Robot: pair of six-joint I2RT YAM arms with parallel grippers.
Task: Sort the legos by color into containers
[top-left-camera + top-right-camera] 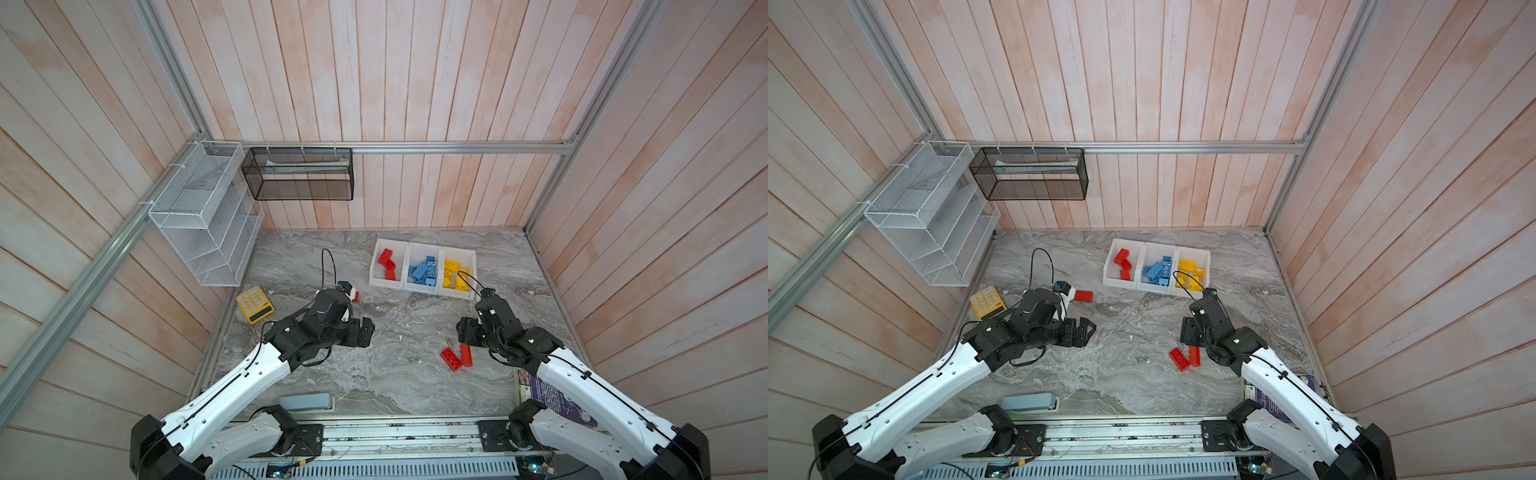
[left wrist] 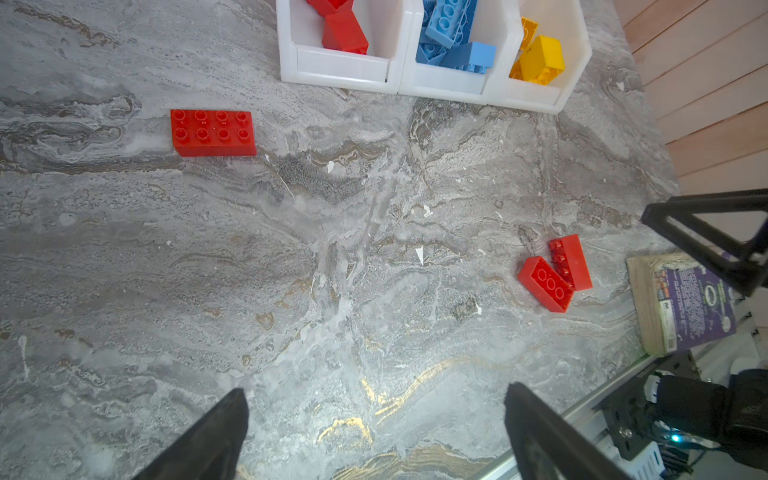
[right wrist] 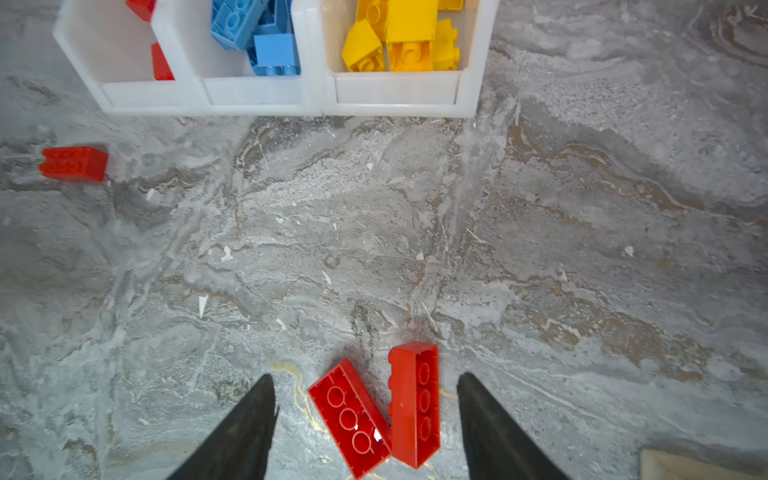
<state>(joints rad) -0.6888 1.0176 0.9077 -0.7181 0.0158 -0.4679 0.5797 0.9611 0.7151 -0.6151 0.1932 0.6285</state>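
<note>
Three joined white containers point(image 1: 384, 284) stand at the back of the table, holding red legos point(image 1: 387, 264), blue legos point(image 1: 424, 272) and yellow legos point(image 1: 455, 274) from left to right. Two loose red legos point(image 3: 351, 415) point(image 3: 415, 405) lie touching each other, one underside up and one on its side. My right gripper point(image 3: 365, 380) is open and hovers above them. Another red lego point(image 2: 213, 133) lies studs up left of the bins. My left gripper point(image 2: 376, 399) hangs open and empty over bare table.
A yellow calculator point(image 1: 254, 304) lies at the left edge. A white wire rack point(image 1: 203, 216) and black mesh basket point(image 1: 299, 174) hang on the walls. A pale blue object point(image 1: 305, 402) sits at the front edge, and a purple book point(image 2: 685, 303) at the front right.
</note>
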